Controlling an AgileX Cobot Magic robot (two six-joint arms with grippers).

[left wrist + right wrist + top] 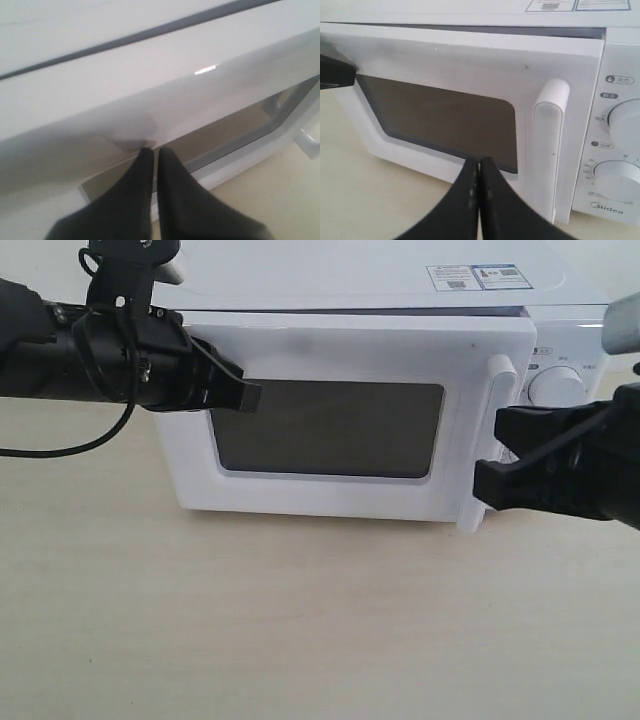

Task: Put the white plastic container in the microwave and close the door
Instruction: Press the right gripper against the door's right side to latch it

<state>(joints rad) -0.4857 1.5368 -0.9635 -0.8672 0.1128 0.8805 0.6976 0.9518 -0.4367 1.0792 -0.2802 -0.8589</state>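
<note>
The white microwave [400, 285] stands at the back of the table. Its door [340, 355] with the dark window [330, 428] and white bar handle [495, 440] stands slightly ajar, a dark gap showing along its top. My left gripper [250, 395] is shut with nothing in it, tips touching the door's upper left by the window corner [152, 149]. My right gripper [485, 480] is shut and empty, just in front of the door's lower right near the handle [547, 145]; in its wrist view the tips [479, 161] sit before the window. The white plastic container is out of view.
Two round dials [625, 115] sit on the microwave's right panel, behind my right arm. Stickers [478, 277] lie on the microwave's top. The light wooden table [300, 620] stretches in front of the microwave. A black cable [90, 440] hangs from my left arm.
</note>
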